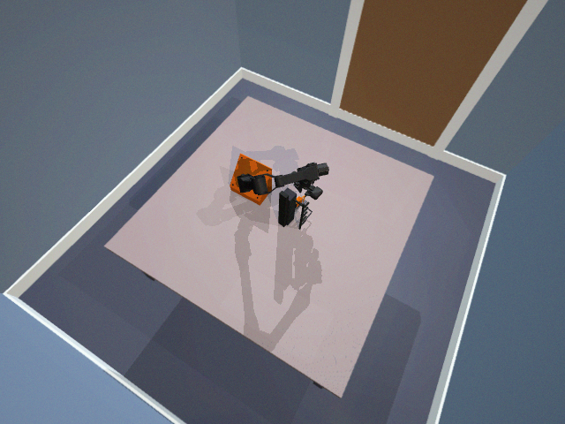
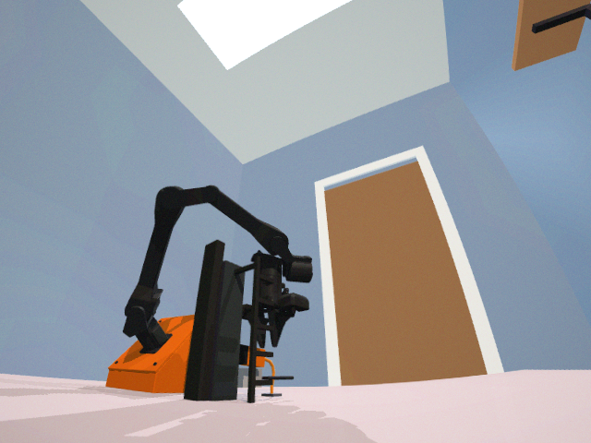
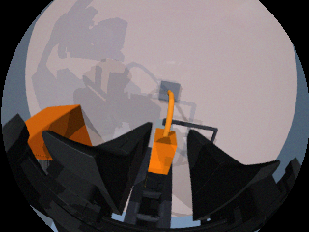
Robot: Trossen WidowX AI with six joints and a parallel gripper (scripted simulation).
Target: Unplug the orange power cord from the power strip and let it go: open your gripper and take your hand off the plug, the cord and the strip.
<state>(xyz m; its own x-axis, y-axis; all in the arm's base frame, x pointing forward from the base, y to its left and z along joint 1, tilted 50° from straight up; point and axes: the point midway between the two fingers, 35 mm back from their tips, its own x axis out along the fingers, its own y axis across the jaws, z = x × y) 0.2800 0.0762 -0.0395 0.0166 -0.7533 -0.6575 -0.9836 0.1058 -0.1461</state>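
Observation:
The black power strip [image 1: 286,208] [image 2: 210,324] stands upright on the pale table. The orange plug [image 3: 161,151] [image 2: 258,357] [image 1: 298,199] sits low against the strip's side, and its orange cord [image 3: 170,106] [image 2: 271,369] curves down to the table. My gripper [image 3: 170,130] [image 2: 272,339] [image 1: 305,193] points down just above the plug. Its fingers stand apart, with a gap on each side of the plug, and touch nothing. I cannot tell whether the plug's pins are still in the socket.
A thin black rack [image 2: 252,333] [image 1: 305,216] stands right beside the strip, close to my fingers. The arm's orange base [image 1: 248,175] [image 2: 143,372] sits behind the strip. A brown door [image 1: 424,59] [image 2: 401,276] is in the far wall.

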